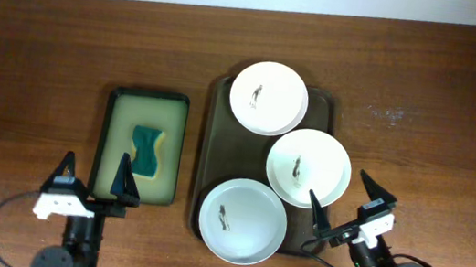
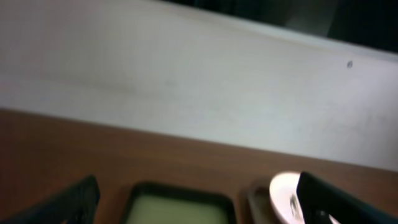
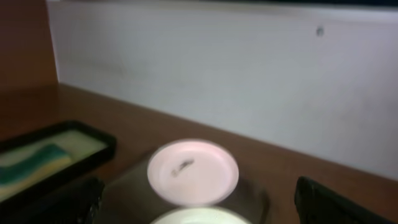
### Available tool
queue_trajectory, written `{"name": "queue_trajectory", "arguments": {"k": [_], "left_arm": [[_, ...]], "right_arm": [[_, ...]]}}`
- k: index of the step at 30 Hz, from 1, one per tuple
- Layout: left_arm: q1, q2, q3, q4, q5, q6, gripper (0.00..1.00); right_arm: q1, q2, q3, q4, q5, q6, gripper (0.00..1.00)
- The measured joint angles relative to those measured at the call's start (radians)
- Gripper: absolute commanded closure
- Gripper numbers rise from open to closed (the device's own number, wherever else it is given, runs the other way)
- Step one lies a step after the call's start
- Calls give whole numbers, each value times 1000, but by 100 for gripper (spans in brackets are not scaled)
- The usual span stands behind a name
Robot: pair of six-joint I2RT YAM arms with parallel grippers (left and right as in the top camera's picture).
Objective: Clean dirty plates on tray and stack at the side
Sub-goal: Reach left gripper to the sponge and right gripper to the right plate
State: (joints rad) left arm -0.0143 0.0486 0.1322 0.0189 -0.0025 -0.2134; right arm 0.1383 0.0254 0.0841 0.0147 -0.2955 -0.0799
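Wiping is not yet being carried out. Each of the three dirty plates is showing a dark smudge at its centre, and all three are being carried by the tray (image 1: 234, 151). The far plate (image 1: 267, 98) is lying at the tray's back end, the middle plate (image 1: 308, 167) toward its right side, and the near plate (image 1: 242, 221) at its front end, slightly over the front rim. The middle and near plates seem to be touching at their edges, though an overlap cannot be ruled out.

Nothing is being gripped by either tool. The left tool (image 1: 96, 170) is being held with its fingers spread apart at the near end of the small tray (image 1: 106, 135), where a sponge (image 1: 147, 149) is lying. The right tool (image 1: 342, 195) is likewise spread and empty, just beside the near-right rim of the middle plate.

Fetching the sponge is judged to be the step in hand, and the left tool is the better placed for it. The fingers would best be brought down inside the small tray's rim and closed across the sponge's narrow waist, so that a flat face is left free for wiping. A plate could meanwhile be steadied at its rim by the right tool — the middle one is nearest. Bare surface (image 1: 423, 130) to the right of the tray seems to be offering room for the stack. Both wrist views are blurred, so the overhead view is being relied on.
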Motion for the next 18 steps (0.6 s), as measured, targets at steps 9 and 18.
{"name": "queue_trajectory", "arguments": {"k": [9, 18], "left_arm": [[1, 988, 1051, -960, 104, 128, 0], [-80, 1789, 1071, -893, 103, 85, 71]], "right_arm": [[0, 751, 810, -673, -81, 100, 2], [0, 1057, 819, -741, -261, 111, 0]]}}
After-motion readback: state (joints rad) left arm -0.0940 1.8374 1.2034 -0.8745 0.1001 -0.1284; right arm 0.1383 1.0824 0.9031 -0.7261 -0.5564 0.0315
